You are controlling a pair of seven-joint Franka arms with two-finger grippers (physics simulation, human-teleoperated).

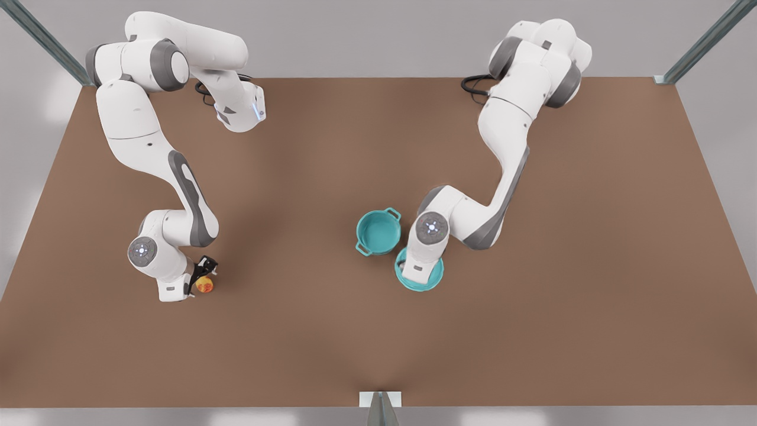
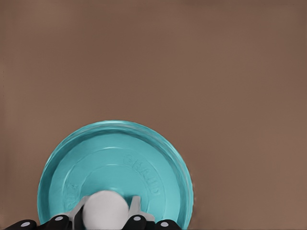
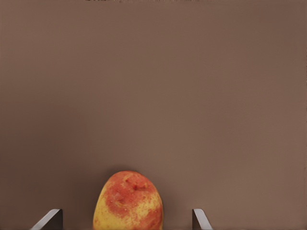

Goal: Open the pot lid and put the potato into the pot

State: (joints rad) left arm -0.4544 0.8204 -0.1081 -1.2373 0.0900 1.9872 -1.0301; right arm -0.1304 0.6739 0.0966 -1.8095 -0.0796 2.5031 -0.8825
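Left gripper [image 2: 105, 221] is down on the flat round teal pot lid [image 1: 434, 281], jaws closed on the small white knob [image 2: 105, 211] at its centre. In the front view this is the arm on the front view's right; its wrist covers most of the lid. The lid is off the pot, at the pot's near-right, just beside it. Cannot tell whether the lid rests on the brown tabletop [image 1: 532, 266] or is held just above it.

Small round teal pot [image 1: 378, 232] with two loop handles stands open and upright near the tabletop's centre, teal inside, nothing in it.

Right gripper [image 1: 204, 275] is low at the front view's left, well apart from the pot. Jaws open, one finger [image 3: 50, 220] showing on each side of the small yellow-orange potato [image 3: 128, 201] with its reddish patch, not touching it. The potato lies on the tabletop between them.
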